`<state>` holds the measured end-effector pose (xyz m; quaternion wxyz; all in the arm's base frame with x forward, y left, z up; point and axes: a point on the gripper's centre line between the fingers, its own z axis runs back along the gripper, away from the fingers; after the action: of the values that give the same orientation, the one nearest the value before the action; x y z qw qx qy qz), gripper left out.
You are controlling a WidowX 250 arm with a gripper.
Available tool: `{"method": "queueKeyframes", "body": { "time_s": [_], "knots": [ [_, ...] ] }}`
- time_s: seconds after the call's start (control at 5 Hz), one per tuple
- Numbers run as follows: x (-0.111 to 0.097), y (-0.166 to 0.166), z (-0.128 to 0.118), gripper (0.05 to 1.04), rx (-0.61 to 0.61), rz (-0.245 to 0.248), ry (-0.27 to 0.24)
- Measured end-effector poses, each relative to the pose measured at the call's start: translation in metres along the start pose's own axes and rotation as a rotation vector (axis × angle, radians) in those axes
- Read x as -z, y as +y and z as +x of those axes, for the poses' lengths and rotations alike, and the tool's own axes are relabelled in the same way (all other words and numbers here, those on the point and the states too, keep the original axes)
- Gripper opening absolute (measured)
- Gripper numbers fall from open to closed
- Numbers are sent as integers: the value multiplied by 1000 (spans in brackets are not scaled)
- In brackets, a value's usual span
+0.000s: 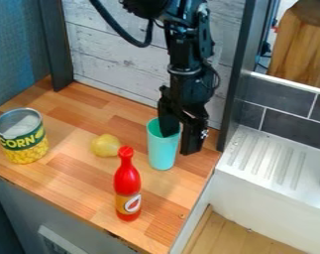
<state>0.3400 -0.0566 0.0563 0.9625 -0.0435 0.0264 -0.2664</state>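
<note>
Straddles the turquoise cup (162,155) with the hand (179,143) spread open at its rim; could tip the cup toward the red bottle (127,180) nearby by dragging sideways against its wall.

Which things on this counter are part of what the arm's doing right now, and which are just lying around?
In use:
- gripper, open, one finger apparently inside the cup, the other outside
- turquoise cup, upright

Just lying about, seemingly:
- corn can
- yellow rounded thing
- red bottle, upright
</note>
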Motion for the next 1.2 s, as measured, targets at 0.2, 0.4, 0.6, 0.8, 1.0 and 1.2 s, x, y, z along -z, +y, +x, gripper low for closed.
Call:
{"method": "queueKeyframes", "body": {
  "time_s": [0.2,0.4,0.6,0.8,1.0,1.2],
  "knots": [
    [7,12,-4,1001,-88,52,81],
    [8,18,-9,962,-131,89,128],
    [8,21,-10,691,-150,108,138],
    [11,19,-12,450,-147,97,140],
    [7,12,-14,233,-120,71,114],
    [-8,3,-17,112,-93,64,69]
  ]
}}
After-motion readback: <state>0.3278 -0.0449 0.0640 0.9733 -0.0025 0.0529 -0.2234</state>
